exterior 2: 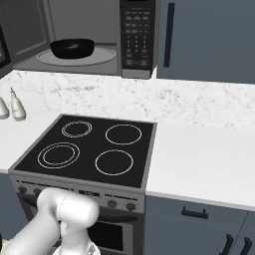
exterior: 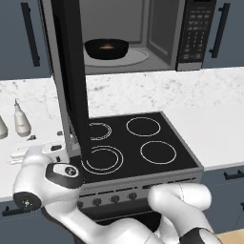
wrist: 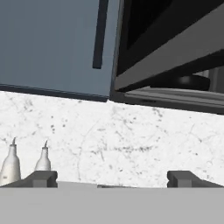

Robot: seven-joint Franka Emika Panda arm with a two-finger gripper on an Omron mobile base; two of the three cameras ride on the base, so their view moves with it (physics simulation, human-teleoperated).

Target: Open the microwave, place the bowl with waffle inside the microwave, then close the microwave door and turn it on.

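Bowl's in, door's wide open, and we need a spot to push on that panel.

From the left base view, the bowl [exterior: 106, 48] sits on the turntable inside the microwave [exterior: 143, 35] with the waffle [exterior: 107, 47] in it, and the microwave door [exterior: 71, 81] swings out toward us edge-on over the stove [exterior: 131, 145]; we judge it stiff, light on its hinge, with slick glass, so we'd push on the steel frame near the free edge. From the right base view, the bowl [exterior 2: 72, 48] rests beside the keypad panel [exterior 2: 137, 32]. In the hand view, the gripper [wrist: 113, 178] has its fingertips [wrist: 43, 178] spread apart, holding nothing, low under the door [wrist: 175, 43], bottles [wrist: 26, 162] to one side.
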